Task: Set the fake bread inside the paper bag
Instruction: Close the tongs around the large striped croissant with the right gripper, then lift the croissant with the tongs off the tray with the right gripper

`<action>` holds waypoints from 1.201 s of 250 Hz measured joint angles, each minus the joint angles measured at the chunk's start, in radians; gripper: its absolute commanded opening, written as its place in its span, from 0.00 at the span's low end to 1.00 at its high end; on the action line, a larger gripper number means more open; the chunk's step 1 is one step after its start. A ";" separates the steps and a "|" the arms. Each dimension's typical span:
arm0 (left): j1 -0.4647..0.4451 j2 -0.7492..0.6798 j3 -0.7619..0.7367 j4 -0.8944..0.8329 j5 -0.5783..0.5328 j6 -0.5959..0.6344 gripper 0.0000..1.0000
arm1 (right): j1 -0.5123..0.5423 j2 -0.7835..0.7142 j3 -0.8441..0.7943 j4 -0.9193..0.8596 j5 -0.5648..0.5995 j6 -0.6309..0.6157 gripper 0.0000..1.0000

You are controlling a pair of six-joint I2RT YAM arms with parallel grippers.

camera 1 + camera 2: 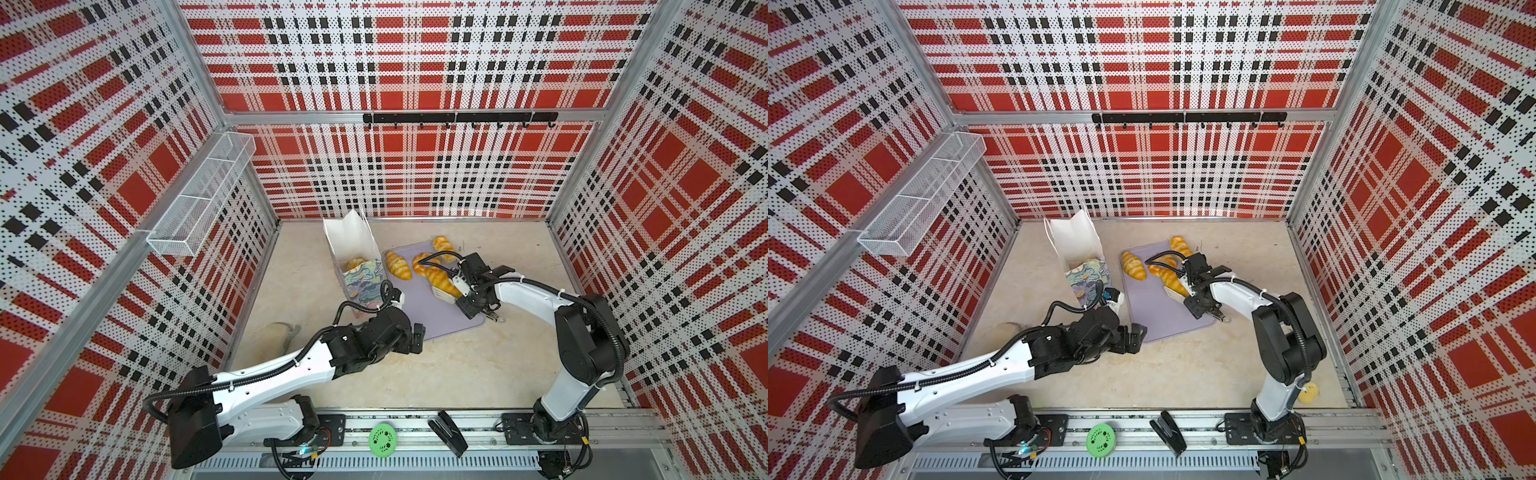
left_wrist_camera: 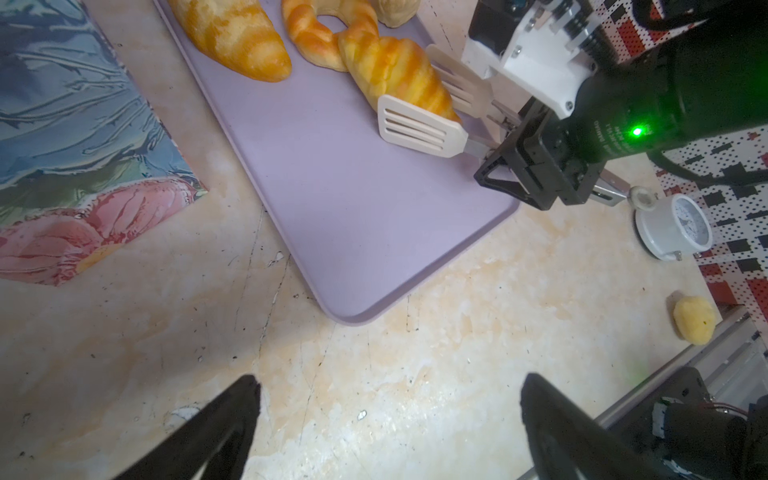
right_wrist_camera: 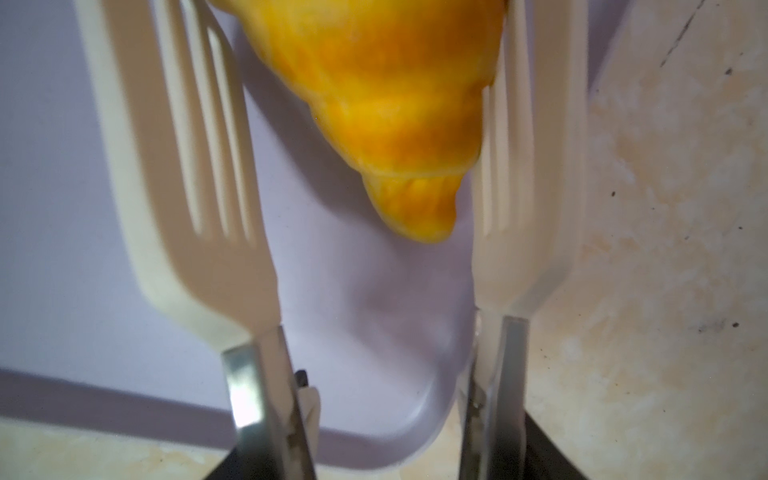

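The tongs (image 2: 419,129) are held by their metal handles in the right gripper (image 1: 467,296), whose jaws are clamped on them. The two cream paddles are set on either side of the tip of a croissant (image 2: 395,79). In the right wrist view one paddle (image 3: 511,166) lies against the croissant (image 3: 374,104) while a gap shows at the other, so a firm pinch is judged not yet made. The croissant rests on the tray (image 2: 374,232), touching a ring (image 2: 307,37), and more bread (image 1: 399,266) lies on the same tray. The bag (image 1: 349,239) stands just beside the tray, mouth up and open, and one piece (image 1: 355,263) is seen inside it. The left gripper (image 2: 388,399) is spread wide and empty above the table (image 2: 415,353), near the bag's base and the tray's corner.

The step in hand is judged to be the grasp of the next croissant. For the next move, the tongs would have to be squeezed until both paddles bear on it. The croissant should then be lifted clear of the ring, carried across to the bag's mouth and let go there. The bag's near wall looks crumpled, so care at the rim is called for.
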 measured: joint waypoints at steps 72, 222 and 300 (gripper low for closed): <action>0.000 -0.008 -0.008 0.000 -0.004 -0.003 0.99 | 0.003 0.025 0.008 -0.010 0.018 -0.004 0.62; -0.023 -0.038 -0.010 0.000 -0.024 -0.011 0.99 | 0.027 0.003 -0.002 -0.048 0.045 0.023 0.41; -0.048 -0.071 -0.027 -0.004 -0.047 -0.016 0.99 | 0.028 -0.108 -0.049 -0.058 0.007 0.077 0.40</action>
